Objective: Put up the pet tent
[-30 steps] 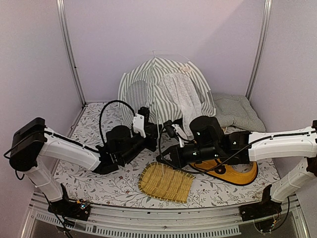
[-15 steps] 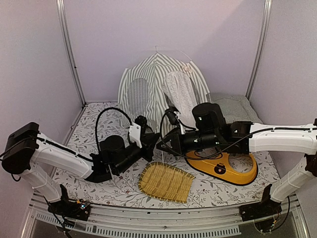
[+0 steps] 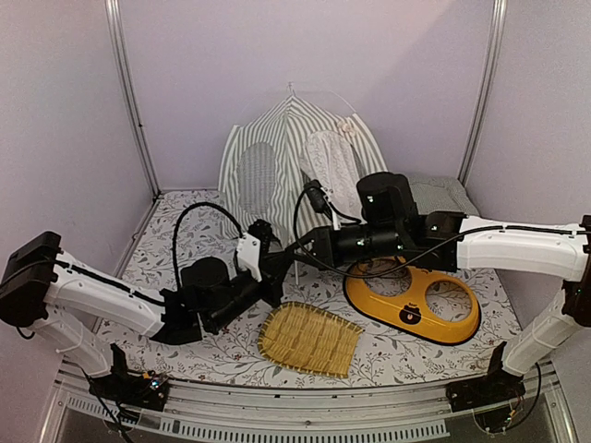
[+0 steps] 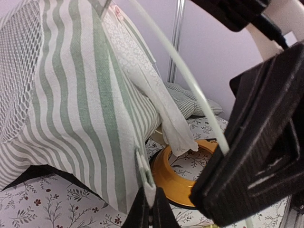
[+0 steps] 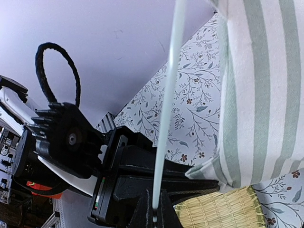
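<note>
**Both grippers clamped at the tent's front corner**

The left arm (image 3: 102, 295) reaches low from its base at the near left, its white link sloping down and right over the flowered cloth (image 3: 175, 231). Its black wrist points up towards the middle of the table. The left gripper (image 3: 277, 265) is closed. In its wrist view the fingertips (image 4: 142, 213) pinch the hem at a bottom corner of the tent (image 3: 277, 157).

The tent stands at the back centre, against the rear wall. A round mesh window (image 3: 259, 175) faces front-left and a white lace curtain (image 3: 332, 171) hangs to the right of it. A woven mat (image 3: 309, 337) lies on the cloth near the front edge, below the two grippers.

A thin white pole (image 5: 166, 118) runs up past the striped fabric. The right gripper (image 3: 305, 249) is clamped on the pole's lower end, just beside the left gripper and facing it, and its wrist view shows the closed fingers (image 5: 161, 211) around the pole.

The right arm (image 3: 517, 249) stretches nearly level from the right side, crossing in front of the tent. Its black wrist passes above the rim of a yellow two-hole dish (image 3: 369, 300). A dark mark on the dish is too small to read. A checked cushion (image 3: 452, 194) lies at the back right, beside the tent and partly hidden by the arm.
</note>
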